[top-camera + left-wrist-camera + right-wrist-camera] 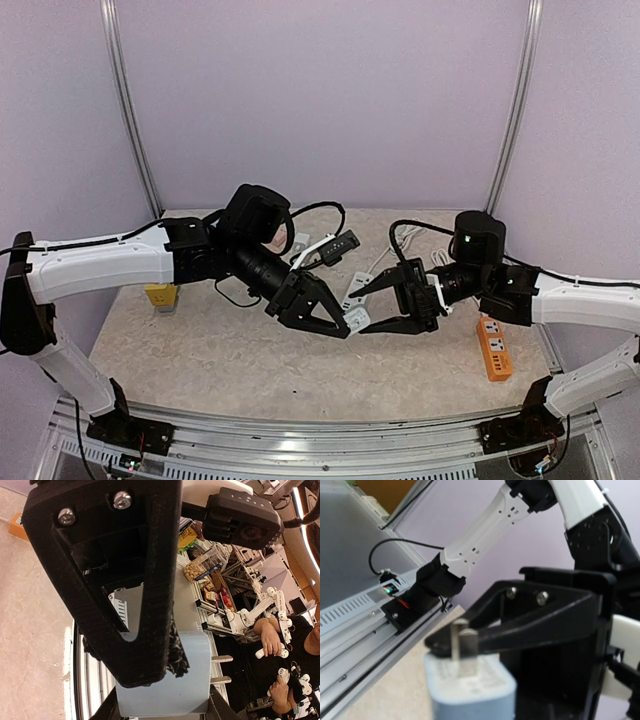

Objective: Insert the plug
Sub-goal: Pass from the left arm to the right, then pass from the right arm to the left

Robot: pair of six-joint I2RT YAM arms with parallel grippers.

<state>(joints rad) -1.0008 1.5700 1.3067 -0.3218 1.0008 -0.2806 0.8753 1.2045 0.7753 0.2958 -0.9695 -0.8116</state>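
Currently plug (165, 685) pinched in left gripper (340, 322), aloft over table (220, 350) centre, prongs (222, 658) pointing sideways, not toward right gripper (360, 310), whose spread jaws sit just beside the prong end, seemingly not yet clamped.

One plug (165, 680), one orange power strip (493, 350), one white power strip (358, 290).

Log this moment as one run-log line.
left gripper: shut on pale blue two-prong plug | right gripper: open, at the plug | orange power strip: on table, apart from plug | task: plug not inserted
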